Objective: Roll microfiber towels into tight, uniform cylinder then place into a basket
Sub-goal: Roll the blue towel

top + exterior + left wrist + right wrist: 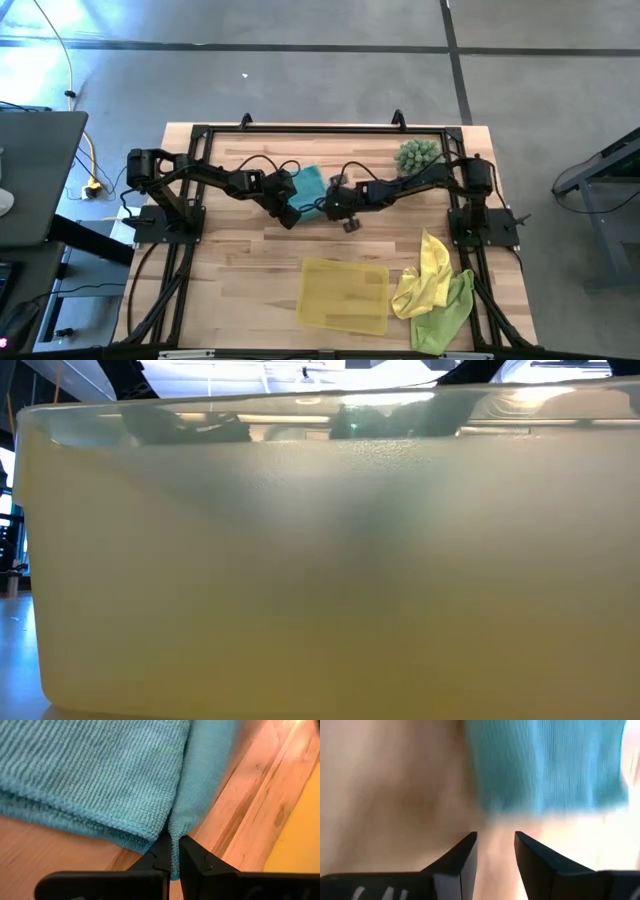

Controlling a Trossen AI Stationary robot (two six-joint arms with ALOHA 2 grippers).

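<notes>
The teal towel [311, 183] lies partly folded on the wooden table, between my two grippers. My left gripper [290, 212] is at the towel's near left side and is shut on its edge [172, 851]. My right gripper [333, 205] is open at the towel's right side; in its wrist view the gripper [495, 842] is empty, a little short of the towel [545, 765]. The yellow towel [425, 275] and the lime green towel [447, 315] lie crumpled together at the near right. The yellow basket [345, 295] sits near the front edge. My left gripper pinches a thin edge of the teal towel [176, 827] between its two fingers, beside a thicker folded part [100, 780]. The pinched edge stands up between the fingertips [192, 851] while the rest of the towel lies on the table.
A spiky green ball-shaped plant [418, 155] stands at the far right, close to my right arm. The basket's see-through wall [320, 560] fills the low view and hides the table behind it. Bare wood lies between the teal towel and the basket.
</notes>
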